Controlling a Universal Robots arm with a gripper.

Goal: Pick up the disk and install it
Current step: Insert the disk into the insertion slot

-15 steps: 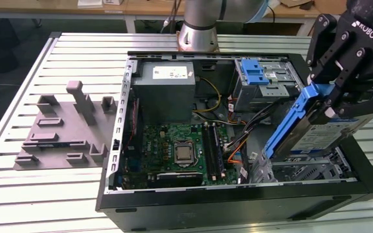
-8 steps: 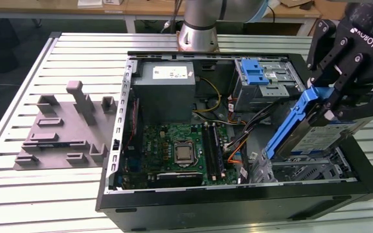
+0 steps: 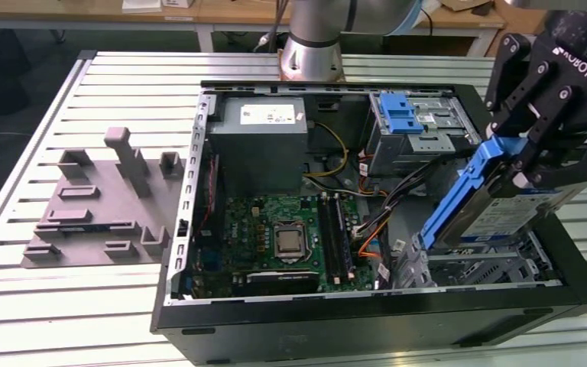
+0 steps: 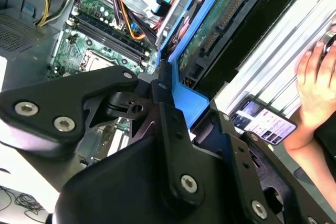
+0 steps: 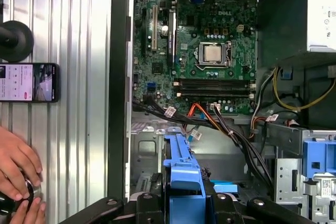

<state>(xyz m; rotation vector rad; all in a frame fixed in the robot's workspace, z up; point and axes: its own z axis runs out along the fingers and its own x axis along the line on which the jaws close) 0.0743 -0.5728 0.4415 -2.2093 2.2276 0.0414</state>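
Showing the gripper (image 3: pixel 526 162) of the single arm clamped on the disk (image 3: pixel 492 218), the exterior view places both at that view's right, over the open computer case (image 3: pixel 375 336). The jaws are closed on the upper end of the disk's blue carrier, one finger on each side. The disk is held clear of the table and tilted steeply, with its white-and-blue label seen just below the fingers and its lower end dipped inside the case rim above a bare metal bay (image 3: pixel 477 267). Whether the lower end touches the bay cannot be told. In the second wrist view, the green circuit-board side of the disk is seen framed by the blue carrier.

Within the case, a green motherboard (image 3: pixel 283 229) is laid flat at the centre. A grey power supply (image 3: pixel 257 126) is mounted beyond it. A drive cage (image 3: pixel 421 134) with a blue latch (image 3: pixel 403 113) is set beside the power supply, toward the exterior view's right. Orange and black cables (image 3: pixel 370 229) are run between the motherboard and the bay.

A grey fixture plate (image 3: pixel 100 199) with upright blocks is laid on the slatted table (image 3: pixel 49 306) at the exterior view's left, apart from the case. In the first wrist view, a phone (image 5: pixel 29 82) is laid on the slats outside the case wall, and a person's hand (image 5: pixel 16 158) is seen near it.
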